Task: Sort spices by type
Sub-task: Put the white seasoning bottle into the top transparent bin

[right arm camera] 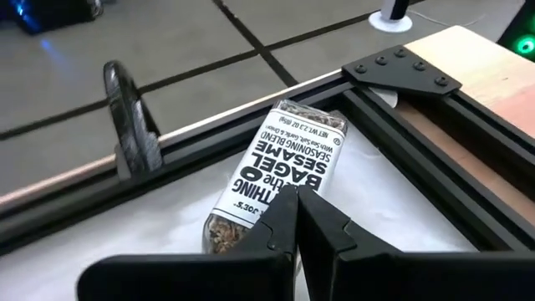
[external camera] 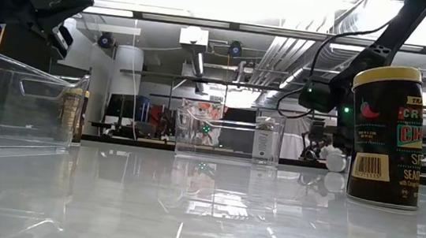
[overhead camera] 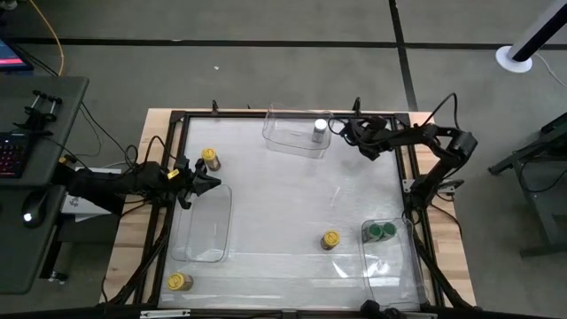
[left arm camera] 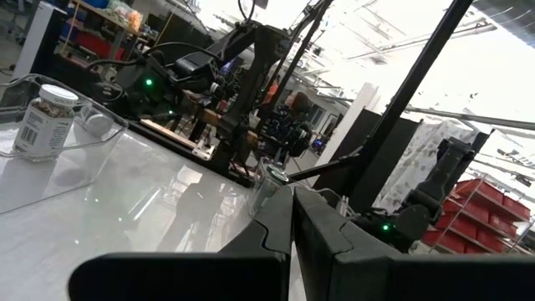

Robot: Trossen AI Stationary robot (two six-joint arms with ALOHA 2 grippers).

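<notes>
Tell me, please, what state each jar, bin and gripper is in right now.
Left gripper: shut, empty, by the left bin.
Right gripper: shut, empty, just above the lying jar.
Bagel-seasoning jar: lying on its side by the table frame.
White-lidded jar: upright in the far bin.
Green-lidded jars: upright in the right bin.
Yellow-lidded jars: upright, outside the bins.
Left bin: empty.

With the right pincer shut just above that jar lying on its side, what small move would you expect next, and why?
Probably opening the right pincer. Its fingers are closed together right over the bagel seasoning jar, which lies on its side by the table's frame, ungripped. It likely must spread them before lowering around the jar. The left pincer waits, shut, over a clear bin.
</notes>
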